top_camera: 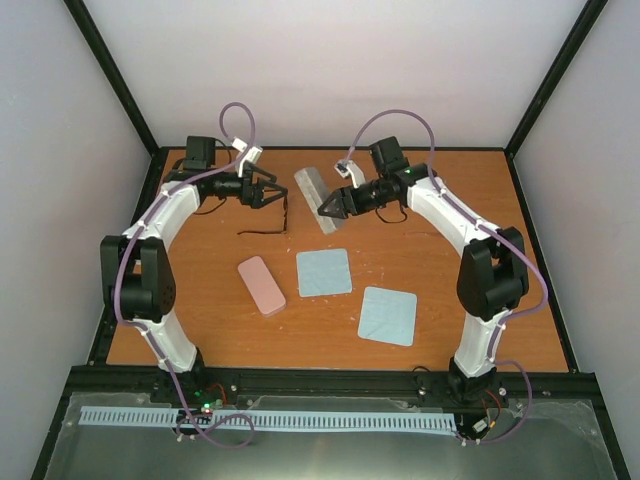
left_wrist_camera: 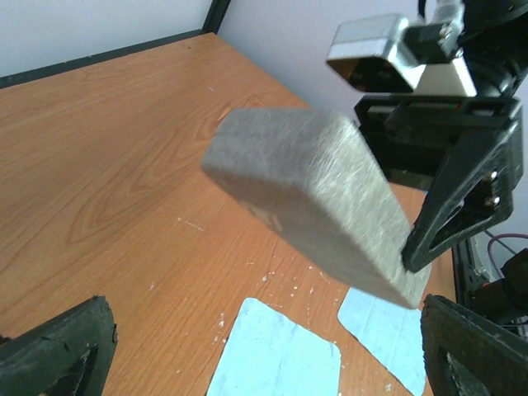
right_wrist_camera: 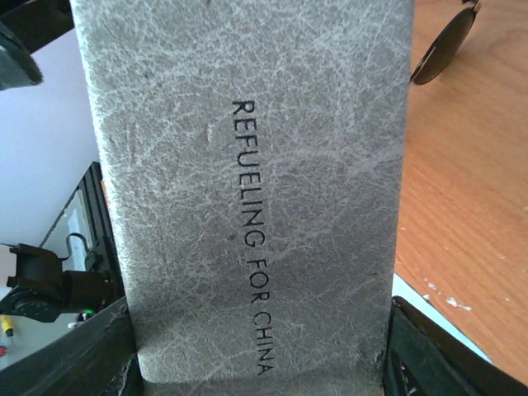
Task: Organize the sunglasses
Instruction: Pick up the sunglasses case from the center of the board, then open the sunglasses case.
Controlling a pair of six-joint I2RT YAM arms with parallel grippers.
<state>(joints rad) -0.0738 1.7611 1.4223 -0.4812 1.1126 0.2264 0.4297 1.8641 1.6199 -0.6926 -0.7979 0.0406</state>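
Observation:
The dark sunglasses lie on the table, thin and wire-like, just in front of my left gripper. That gripper is open and empty; in the left wrist view its fingers stand wide apart at the bottom corners. My right gripper is shut on the near end of the grey case and holds it above the table. The case fills the right wrist view, and one dark lens shows at the top right. The case also shows in the left wrist view. A reddish-brown pair is not in view.
A pink case lies at the front left of the table. Two pale blue cloths lie in the middle and front right, and both show in the left wrist view. Black frame posts and white walls bound the table.

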